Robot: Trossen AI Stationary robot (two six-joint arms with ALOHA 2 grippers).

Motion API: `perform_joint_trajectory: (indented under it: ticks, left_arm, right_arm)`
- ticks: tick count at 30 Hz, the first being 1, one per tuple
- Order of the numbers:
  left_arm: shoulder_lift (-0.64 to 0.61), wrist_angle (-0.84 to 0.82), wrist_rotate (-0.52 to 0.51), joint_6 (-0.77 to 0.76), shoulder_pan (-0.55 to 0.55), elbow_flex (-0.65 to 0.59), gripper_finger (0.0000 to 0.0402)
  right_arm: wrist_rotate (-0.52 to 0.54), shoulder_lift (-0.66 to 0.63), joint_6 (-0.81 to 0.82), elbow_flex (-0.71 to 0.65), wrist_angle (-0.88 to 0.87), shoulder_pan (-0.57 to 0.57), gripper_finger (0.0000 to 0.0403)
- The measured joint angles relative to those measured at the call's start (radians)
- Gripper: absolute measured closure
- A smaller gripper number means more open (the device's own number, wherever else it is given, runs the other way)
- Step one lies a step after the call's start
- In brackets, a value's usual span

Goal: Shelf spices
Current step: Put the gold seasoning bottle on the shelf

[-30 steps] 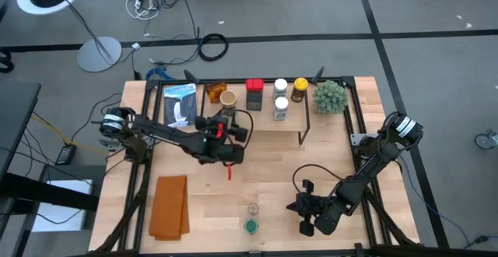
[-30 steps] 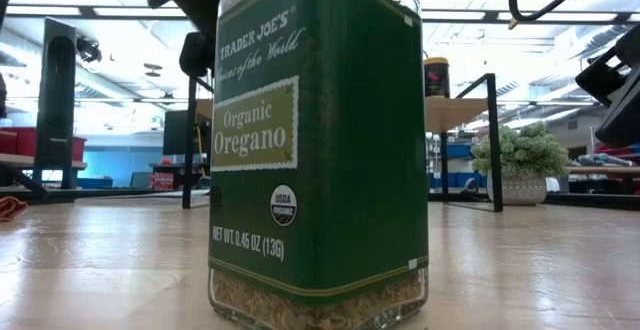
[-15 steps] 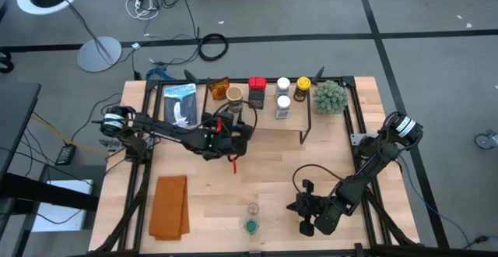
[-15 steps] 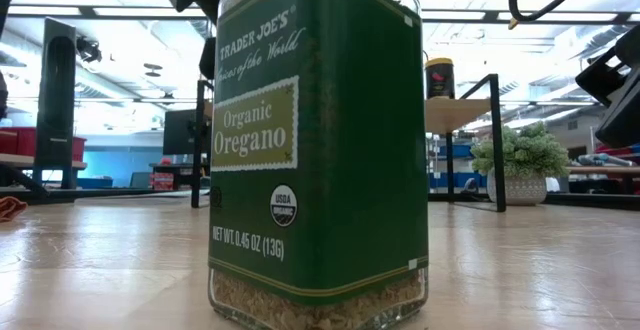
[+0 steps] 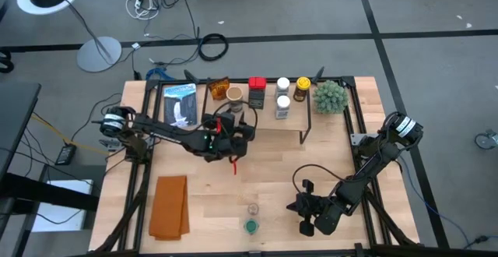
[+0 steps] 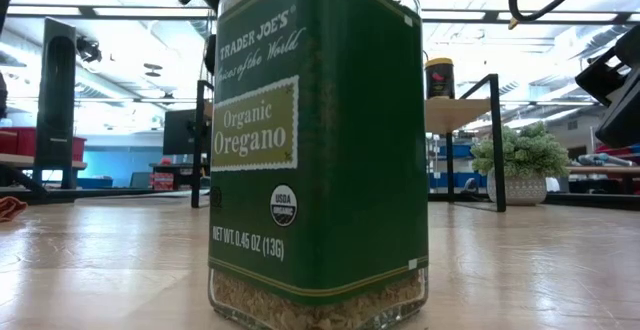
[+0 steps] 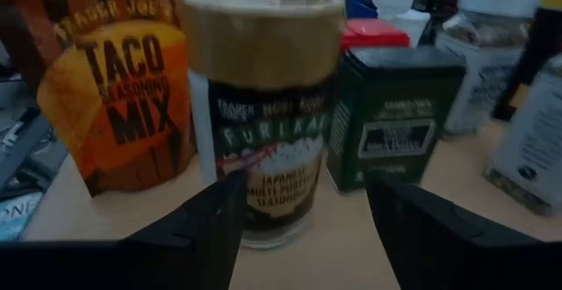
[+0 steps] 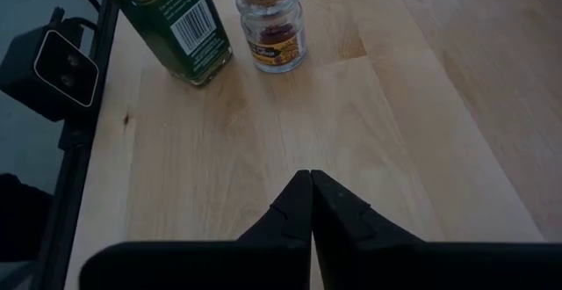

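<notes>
The shelf (image 5: 272, 129) stands at the table's far middle. It carries a taco-mix pouch (image 7: 118, 88), a tan-lidded jar (image 7: 263, 105), a dark green tin (image 7: 391, 119) with a red tin (image 5: 256, 83) behind it, white-capped jars (image 5: 282, 105) and a yellow-lidded jar (image 5: 301, 86). My left gripper (image 7: 303, 184) is open at the tan-lidded jar (image 5: 233, 94), one finger on each side of its lower part. The jar rests by its base on the board. My right gripper (image 8: 311, 180) is shut above the table's near right. It points at an oregano jar (image 8: 176, 22) and a small cork-topped jar (image 8: 272, 22). My left gripper comes at the tan-lidded jar nearly level from the table's near side. One finger (image 7: 224, 206) overlaps the jar's lower side (image 7: 230, 163); whether it touches I cannot tell. The other finger (image 7: 386, 206) stands apart from the glass.
A spiky green plant ball (image 5: 329, 96) sits just right of the shelf. A blue-and-white packet (image 5: 180, 105) lies left of it, and an orange cloth (image 5: 170, 206) at the near left. The oregano jar (image 6: 315, 150) stands close to the near edge beside a small camera (image 8: 48, 66).
My left gripper has edged up and toward the far edge and rolled a little at the wrist, its fingers as wide as before. The tan-lidded jar and the shelf with its other spices have slid slightly toward the far right. My right arm has kept still.
</notes>
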Motion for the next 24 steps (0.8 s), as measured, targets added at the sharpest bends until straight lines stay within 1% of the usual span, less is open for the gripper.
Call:
perform_joint_trajectory:
  ticks: [4, 12, 24]
  left_arm:
    - [0.000, -0.001, 0.002, 0.036, 0.016, 0.022, 0.0161]
    - [0.000, 0.005, 0.060, 0.054, 0.055, 0.028, 0.0161]
    - [0.000, 0.019, 0.061, 0.054, 0.091, 0.028, 0.0161]
  right_arm:
    - [0.000, 0.000, 0.000, 0.000, 0.000, 0.000, 0.0401]
    - [0.000, 0.000, -0.001, 0.000, 0.000, 0.000, 0.0398]
    - [0.000, 0.000, -0.002, 0.000, 0.000, 0.000, 0.0397]
